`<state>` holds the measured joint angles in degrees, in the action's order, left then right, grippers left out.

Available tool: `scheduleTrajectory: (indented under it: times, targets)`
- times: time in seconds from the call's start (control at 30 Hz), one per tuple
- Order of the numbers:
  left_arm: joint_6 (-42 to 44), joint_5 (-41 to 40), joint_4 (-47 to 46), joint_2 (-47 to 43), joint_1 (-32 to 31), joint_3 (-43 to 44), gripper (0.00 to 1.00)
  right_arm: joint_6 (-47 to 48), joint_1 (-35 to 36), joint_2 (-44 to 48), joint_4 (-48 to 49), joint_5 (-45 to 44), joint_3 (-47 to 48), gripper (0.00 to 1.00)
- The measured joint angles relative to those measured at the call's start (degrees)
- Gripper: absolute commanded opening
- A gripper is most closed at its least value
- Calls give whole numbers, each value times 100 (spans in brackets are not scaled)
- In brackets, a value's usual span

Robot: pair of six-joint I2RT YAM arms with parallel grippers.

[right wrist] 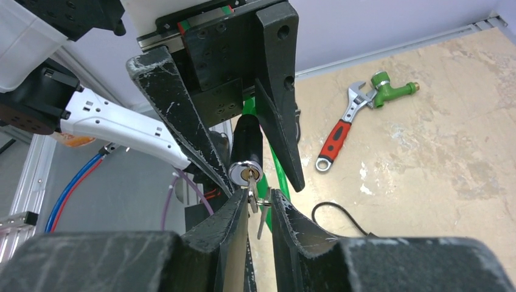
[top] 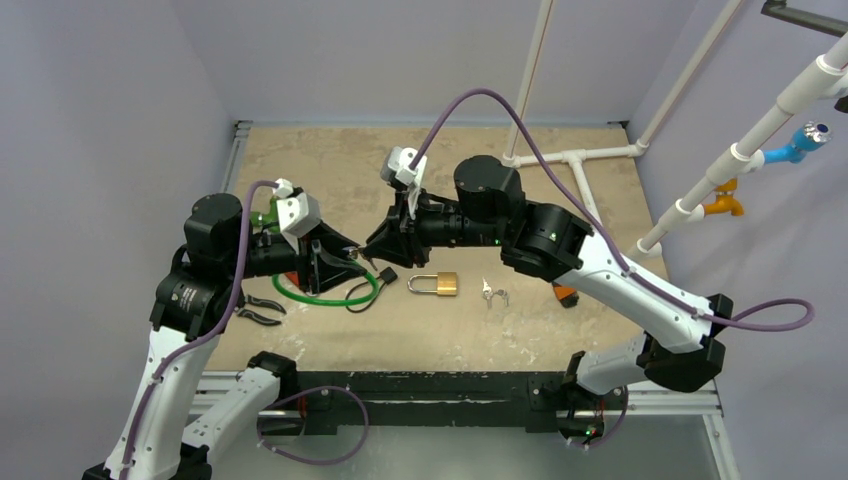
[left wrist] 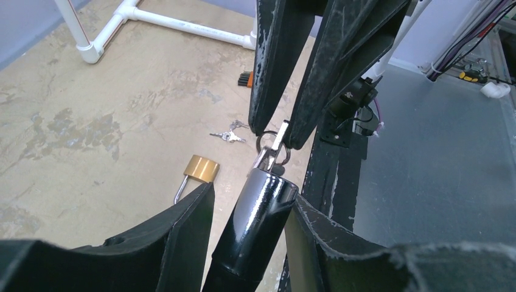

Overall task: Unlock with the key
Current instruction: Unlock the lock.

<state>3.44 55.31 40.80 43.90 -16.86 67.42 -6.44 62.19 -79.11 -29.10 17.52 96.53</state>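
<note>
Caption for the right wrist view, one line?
Left pincer holds the black cylinder lock end-on; the key sits in its keyhole between the tips of the right pincer, red-handled wrench behind.

Key [right wrist: 251,194] blade buried in black lock [right wrist: 246,146], loose keys [top: 493,293] — too small

Blocking far right with a white plastic pipe frame [top: 575,157]; leaving bare beige surface [top: 320,155] passable beyond the left hand [top: 362,258].
</note>
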Motion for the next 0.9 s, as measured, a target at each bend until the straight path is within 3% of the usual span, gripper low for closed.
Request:
scheduleTrajectory:
  times: [0.17, 0.9]
  targets:
    - [0, -4, 2, 2, 0, -2, 0, -24, 0, -83, 57, 39, 0, 0]
    - [-74, -177, 136, 13, 48, 0, 0, -175, -2, -85, 581, 105, -339, 0]
